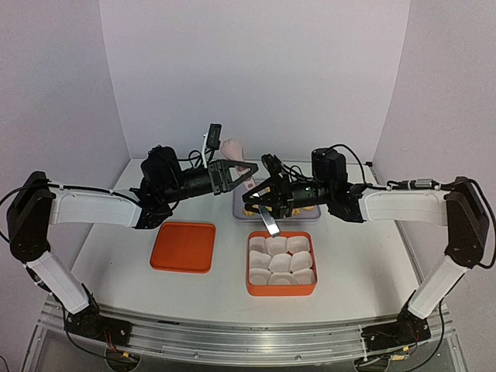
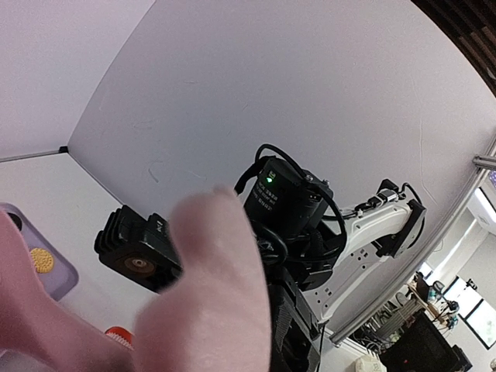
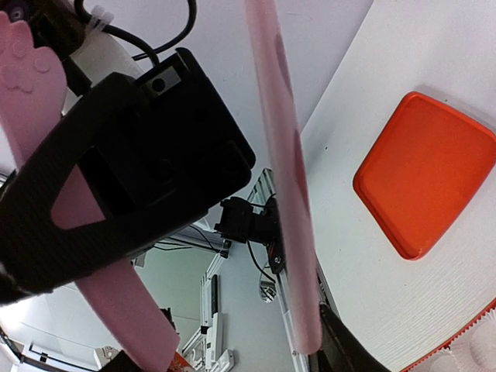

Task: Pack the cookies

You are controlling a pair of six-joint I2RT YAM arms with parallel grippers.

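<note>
A few golden cookies [image 1: 249, 209] show on the lavender tray [image 1: 238, 203], mostly hidden behind the right gripper. One golden cookie [image 2: 40, 260] shows in the left wrist view. My left gripper [image 1: 240, 174] is shut on a pink tool [image 1: 230, 147] and holds it up above the tray's left end. The tool is a close pink blur [image 2: 209, 294] in the left wrist view. My right gripper [image 1: 262, 200] is closing on a pale pink flat strip [image 1: 269, 222] [image 3: 283, 178] that points down toward the orange box's far edge. The two grippers are close together.
The orange box [image 1: 252, 288] with several white paper cups [image 1: 280, 260] sits at front centre. Its orange lid [image 1: 183, 246] [image 3: 426, 174] lies to its left. The left gripper [image 3: 132, 155] fills the upper left of the right wrist view.
</note>
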